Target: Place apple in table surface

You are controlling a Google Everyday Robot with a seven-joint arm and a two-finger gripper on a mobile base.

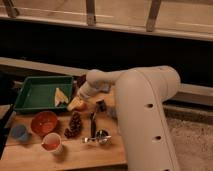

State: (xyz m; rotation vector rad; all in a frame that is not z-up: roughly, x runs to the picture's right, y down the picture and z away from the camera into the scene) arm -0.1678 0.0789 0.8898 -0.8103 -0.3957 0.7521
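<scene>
The apple [76, 104], small and yellow-orange with a reddish blush, is low over or on the light-brown wooden table surface [80, 152], just right of the green tray's near right corner. I cannot tell whether it touches the wood. My gripper [81, 96] is at the end of the white arm, right above the apple and against its top. The gripper's grip on the apple is hidden by the arm's wrist.
A green tray [35, 92] holds yellow banana pieces [60, 97]. A dark pinecone-like cluster [74, 125] lies just in front of the apple. A red bowl [43, 123], a blue cup [20, 132], a white cup [52, 143] and a metal utensil [96, 137] stand nearby.
</scene>
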